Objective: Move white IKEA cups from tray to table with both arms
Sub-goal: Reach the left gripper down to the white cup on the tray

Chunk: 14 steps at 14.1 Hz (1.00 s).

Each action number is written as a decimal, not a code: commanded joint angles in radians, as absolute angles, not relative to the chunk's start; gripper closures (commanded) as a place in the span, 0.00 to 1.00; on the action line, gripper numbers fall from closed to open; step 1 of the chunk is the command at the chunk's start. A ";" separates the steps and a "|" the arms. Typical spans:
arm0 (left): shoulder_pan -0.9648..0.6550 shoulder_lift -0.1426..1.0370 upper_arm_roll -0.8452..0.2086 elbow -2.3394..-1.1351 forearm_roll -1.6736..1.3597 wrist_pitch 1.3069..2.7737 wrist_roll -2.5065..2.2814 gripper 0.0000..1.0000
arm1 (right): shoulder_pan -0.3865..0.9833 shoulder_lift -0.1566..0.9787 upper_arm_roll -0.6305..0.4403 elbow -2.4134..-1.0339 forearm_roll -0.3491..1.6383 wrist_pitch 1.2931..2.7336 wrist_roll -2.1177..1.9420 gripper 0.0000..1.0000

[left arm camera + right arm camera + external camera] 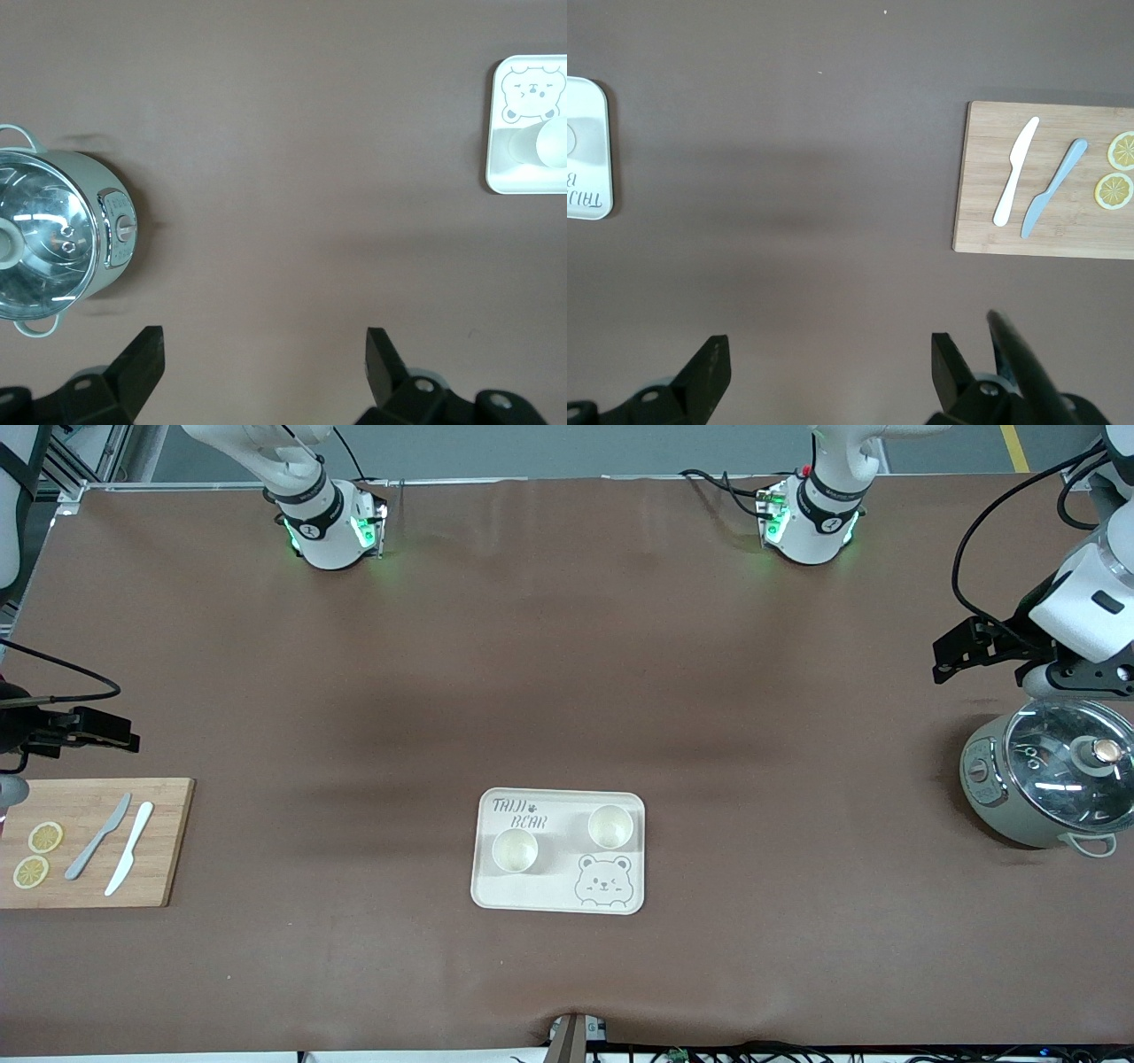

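Brown matting covers the whole bench point(567, 646). Items as they lie:

Tray point(620, 815): cream, rounded corners, printed with a bear face and lettering; sits midway along the bench, toward the edge nearest the front camera. Its corner also shows in the left wrist view point(505, 177) and its edge in the right wrist view point(589, 150).

First cup point(515, 850): cream-white, no handle, upright on the tray, on the side toward the right arm's end, beside the bear print.

Second cup point(610, 825): same kind, upright on the tray, on the side toward the left arm's end, farther from the front camera than the first and apart from it.

Pot point(1036, 797): grey-green, glass lid on, at the left arm's end of the bench; also seen from the left wrist point(62, 248).

Cutting board point(159, 841): wood, at the right arm's end. On it: a grey knife point(97, 837), a white knife point(129, 860) beside it, and two lemon slices point(44, 837).

Left gripper point(264, 359): up in the air over bare matting beside the pot, fingers spread wide, holding nothing.

Right gripper point(829, 359): up in the air over bare matting beside the cutting board, fingers spread wide, holding nothing.
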<state>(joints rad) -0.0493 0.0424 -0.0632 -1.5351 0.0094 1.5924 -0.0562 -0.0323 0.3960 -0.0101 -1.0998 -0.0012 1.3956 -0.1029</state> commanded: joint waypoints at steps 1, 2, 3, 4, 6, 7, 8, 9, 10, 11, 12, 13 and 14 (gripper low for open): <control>-0.037 0.061 -0.066 -1.505 0.014 1.594 -0.055 0.00 | -0.035 0.387 -0.002 -1.104 -0.014 1.387 -0.104 0.00; -0.038 0.066 -0.066 -1.487 0.018 1.594 -0.055 0.00 | -0.035 0.387 -0.002 -1.104 -0.014 1.387 -0.104 0.00; -0.041 0.078 -0.069 -1.485 0.026 1.594 -0.057 0.00 | -0.035 0.387 -0.002 -1.104 -0.014 1.387 -0.104 0.00; -0.054 0.110 -0.081 -1.473 0.047 1.595 -0.069 0.00 | -0.035 0.387 -0.002 -1.104 -0.014 1.387 -0.104 0.00; -0.090 0.257 -0.151 -1.325 0.182 1.592 -0.186 0.00 | -0.035 0.387 -0.002 -1.104 -0.014 1.387 -0.104 0.00; -0.100 0.291 -0.194 -1.287 0.210 1.597 -0.286 0.00 | -0.035 0.387 -0.002 -1.104 -0.014 1.388 -0.104 0.00; -0.100 0.331 -0.224 -1.279 0.210 1.621 -0.332 0.00 | -0.035 0.387 -0.002 -1.104 -0.014 1.388 -0.104 0.00; -0.110 0.348 -0.245 -1.279 0.210 1.656 -0.360 0.00 | -0.035 0.388 -0.002 -1.104 -0.014 1.388 -0.104 0.00; -0.130 0.362 -0.255 -1.279 0.206 1.687 -0.403 0.00 | -0.035 0.388 -0.002 -1.104 -0.014 1.388 -0.104 0.00; -0.133 0.382 -0.258 -1.279 0.177 1.715 -0.438 0.00 | -0.035 0.388 -0.002 -1.104 -0.014 1.388 -0.104 0.00; -0.138 0.403 -0.259 -1.281 0.129 1.773 -0.466 0.00 | -0.035 0.388 -0.002 -1.104 -0.014 1.388 -0.104 0.00; -0.159 0.431 -0.259 -1.282 0.109 1.823 -0.497 0.00 | -0.035 0.388 -0.002 -1.104 -0.012 1.388 -0.104 0.00; -0.187 0.458 -0.259 -1.282 0.109 1.854 -0.526 0.00 | -0.035 0.388 -0.002 -1.104 -0.012 1.388 -0.104 0.00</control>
